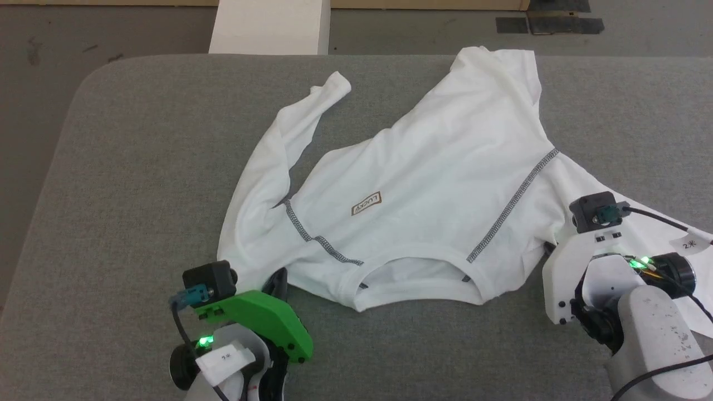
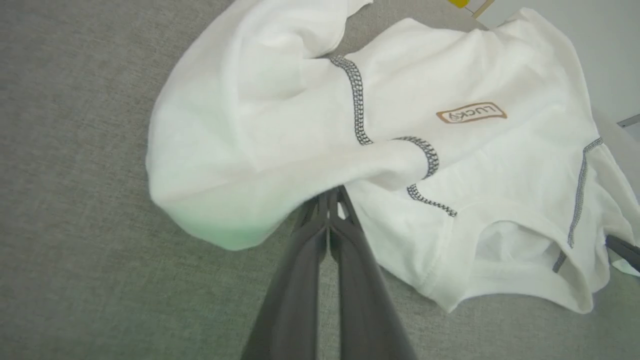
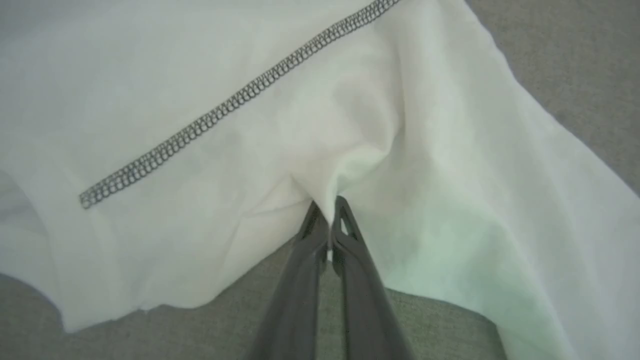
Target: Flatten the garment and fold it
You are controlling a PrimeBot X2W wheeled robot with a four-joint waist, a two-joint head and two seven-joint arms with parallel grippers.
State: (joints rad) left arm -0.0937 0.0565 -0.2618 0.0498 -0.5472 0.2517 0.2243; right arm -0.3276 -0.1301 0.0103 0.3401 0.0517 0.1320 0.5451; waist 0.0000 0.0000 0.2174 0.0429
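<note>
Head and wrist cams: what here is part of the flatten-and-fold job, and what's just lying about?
Part of the job:
- garment, a white long-sleeved shirt
- left end effector, closed on its cloth
- right end effector, closed on a pinch of cloth

Just lying about:
- white box beyond the grey table
- dark tape patches on the floor

Desk (image 1: 139, 167): grey fabric top, rounded far-left corner.
Floor (image 1: 44, 55): dull grey, scuffed; black tape patches (image 1: 562, 22) far right.
Beyond: white box (image 1: 270, 28), wooden strip (image 1: 418, 4).
</note>
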